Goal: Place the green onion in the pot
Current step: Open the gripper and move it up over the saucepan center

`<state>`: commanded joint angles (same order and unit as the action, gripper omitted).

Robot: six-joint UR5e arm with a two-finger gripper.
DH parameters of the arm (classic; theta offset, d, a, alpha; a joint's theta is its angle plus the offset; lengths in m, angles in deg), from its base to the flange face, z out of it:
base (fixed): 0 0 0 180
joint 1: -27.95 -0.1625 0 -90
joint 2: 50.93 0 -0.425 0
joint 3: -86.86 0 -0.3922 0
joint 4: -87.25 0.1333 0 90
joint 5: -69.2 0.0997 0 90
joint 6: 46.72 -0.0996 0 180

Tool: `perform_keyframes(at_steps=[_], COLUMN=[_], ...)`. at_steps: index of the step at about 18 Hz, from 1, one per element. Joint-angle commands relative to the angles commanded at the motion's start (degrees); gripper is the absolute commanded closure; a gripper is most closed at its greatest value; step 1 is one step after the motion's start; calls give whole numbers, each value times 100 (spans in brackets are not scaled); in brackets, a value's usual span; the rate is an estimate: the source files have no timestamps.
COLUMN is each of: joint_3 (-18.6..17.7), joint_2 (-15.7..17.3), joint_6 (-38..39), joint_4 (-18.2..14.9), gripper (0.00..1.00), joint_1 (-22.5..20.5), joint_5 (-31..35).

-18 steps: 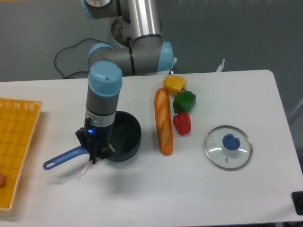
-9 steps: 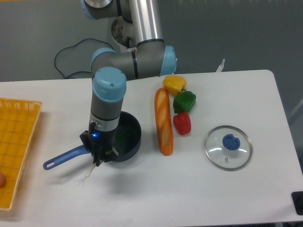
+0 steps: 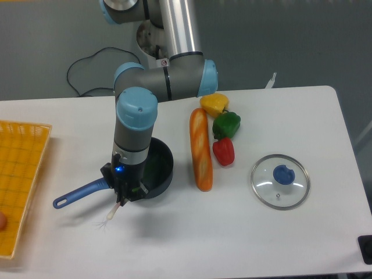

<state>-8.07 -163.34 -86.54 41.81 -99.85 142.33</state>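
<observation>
While the gripper [image 3: 124,195] clamps the green onion [image 3: 111,214] (root end down), its leaves lie in the pot [image 3: 156,168].

Table top [image 3: 244,232] — smooth, matt white. Lid [image 3: 280,181] — clear glass, blue plastic-looking knob. Pot [image 3: 158,168] — dark, slightly glossy. Arm [image 3: 177,35] — brushed metal tube, pale blue plastic-looking caps. Basket [image 3: 20,174] — yellow lattice.

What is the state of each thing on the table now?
gripper: shut on the green onion, at the pot's near rim.
green onion: held, white root end hanging below the gripper, outside the pot.
pot: upright, uncovered.
glass lid: off the pot, flat on the table, knob up.
</observation>
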Motion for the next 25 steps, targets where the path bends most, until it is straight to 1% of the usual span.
perform_keyframes(at_steps=[2,10,11,12,13,14,15,19,22,23,25], joint_3=[62,88,88,88,97,97,97,97,97,97,88], joint_2=[-17,-70,-70,-70,-70,-53,-27,61,123,123,132], joint_6=[0,0,0,-9,-52,-148,-158,-158,-184,-185,-211], joint_4=[0,-9,-9,-9,-9,-17,-26,-35,-62,-62,-79], gripper=[73,72,69,55,34,0,0,0,0,0,0], joint_1=[26,44,44,35,26,0,-17,-62,-114,-149,-324], joint_5=[0,0,0,0,17,44,87,675,1561,1730,1828])
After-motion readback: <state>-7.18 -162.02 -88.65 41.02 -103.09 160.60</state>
